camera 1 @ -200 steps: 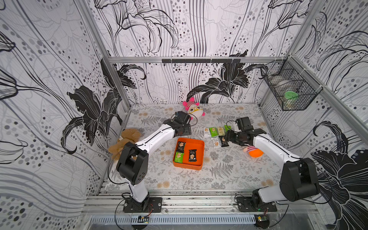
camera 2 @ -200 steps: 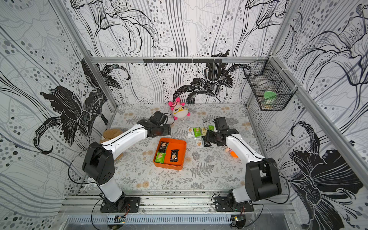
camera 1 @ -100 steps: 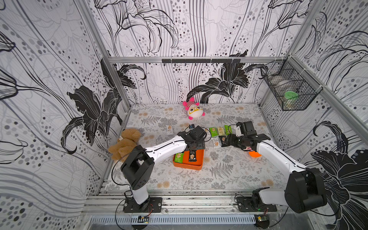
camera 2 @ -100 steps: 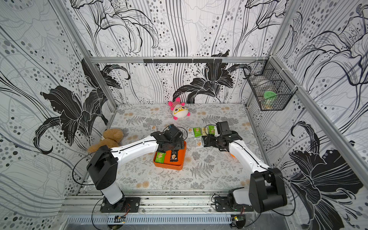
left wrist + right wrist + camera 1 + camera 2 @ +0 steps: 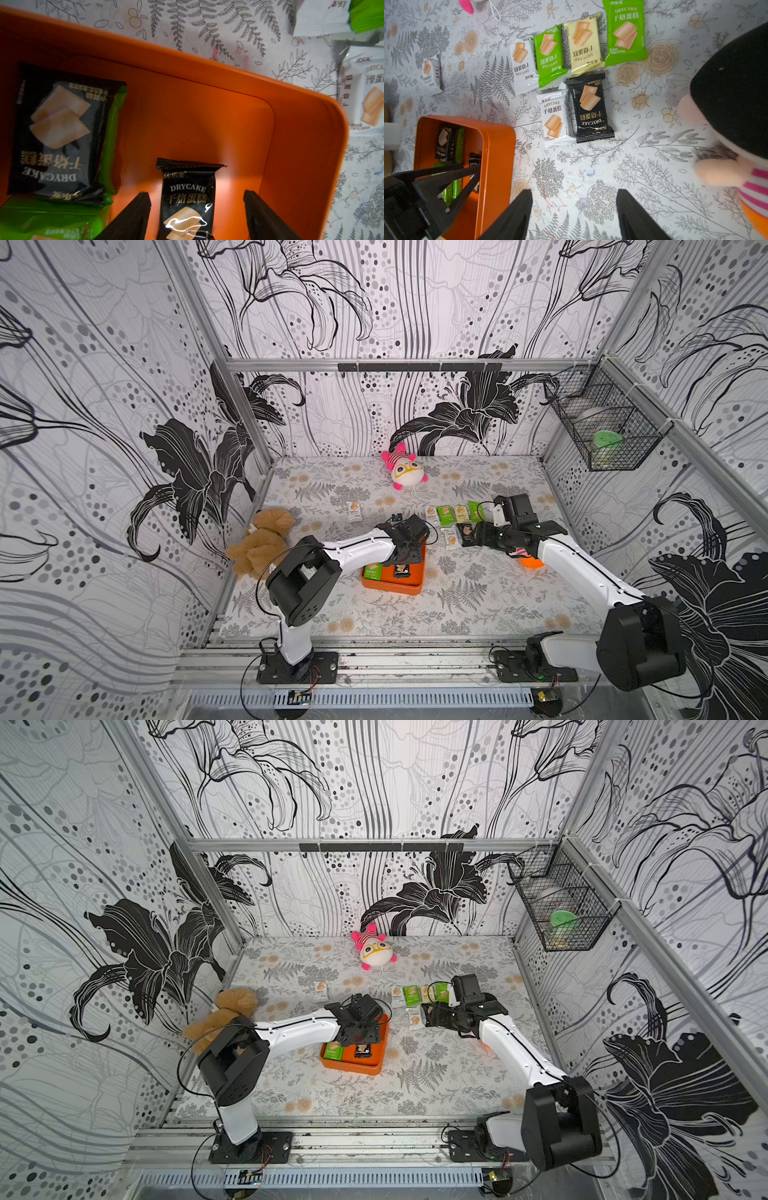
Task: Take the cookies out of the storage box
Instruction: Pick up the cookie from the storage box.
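Both stand open: left tool (image 5: 196,194) straddling a black cookie packet (image 5: 187,207) in the storage box (image 5: 301,145), right tool (image 5: 574,193) empty.

"DRYCAKE" and "干焙蛋糕" printed on black packet (image 5: 187,199) in storage box (image 5: 301,145); same on white packet (image 5: 555,116), green packet (image 5: 625,29).

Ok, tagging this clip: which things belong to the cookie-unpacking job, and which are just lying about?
Job: shallow orange plastic storage box; flat wrapped cookie packets inside it; more packets laid out beside it.
Lying about: brown plush bear; round pink-and-white plush toy; black wire basket; striped plush doll.
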`<action>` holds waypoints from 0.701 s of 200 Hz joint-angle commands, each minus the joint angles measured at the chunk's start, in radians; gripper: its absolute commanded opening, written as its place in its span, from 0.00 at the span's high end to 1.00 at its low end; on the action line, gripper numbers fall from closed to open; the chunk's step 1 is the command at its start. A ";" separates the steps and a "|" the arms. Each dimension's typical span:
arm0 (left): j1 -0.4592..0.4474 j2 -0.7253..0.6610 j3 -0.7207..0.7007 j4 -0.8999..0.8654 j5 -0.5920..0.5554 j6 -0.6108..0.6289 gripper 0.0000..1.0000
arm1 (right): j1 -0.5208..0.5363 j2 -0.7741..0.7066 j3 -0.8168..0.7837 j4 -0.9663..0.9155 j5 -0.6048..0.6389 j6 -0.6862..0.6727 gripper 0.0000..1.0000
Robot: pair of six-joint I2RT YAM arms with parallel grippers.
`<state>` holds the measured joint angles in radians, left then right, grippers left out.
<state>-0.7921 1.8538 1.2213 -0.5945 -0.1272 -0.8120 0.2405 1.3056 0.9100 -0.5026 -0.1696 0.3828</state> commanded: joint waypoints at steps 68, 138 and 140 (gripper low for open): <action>-0.013 0.056 -0.033 0.051 0.008 -0.004 0.30 | -0.004 -0.019 -0.010 -0.053 0.030 -0.027 0.30; -0.029 0.082 -0.019 0.043 -0.002 -0.003 0.45 | -0.005 -0.012 -0.002 -0.057 0.038 -0.034 0.30; -0.030 0.082 -0.019 0.042 -0.003 -0.003 0.46 | -0.004 -0.012 -0.002 -0.057 0.038 -0.034 0.30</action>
<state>-0.8093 1.8954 1.1999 -0.5694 -0.1402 -0.8139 0.2405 1.3052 0.9100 -0.5346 -0.1493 0.3721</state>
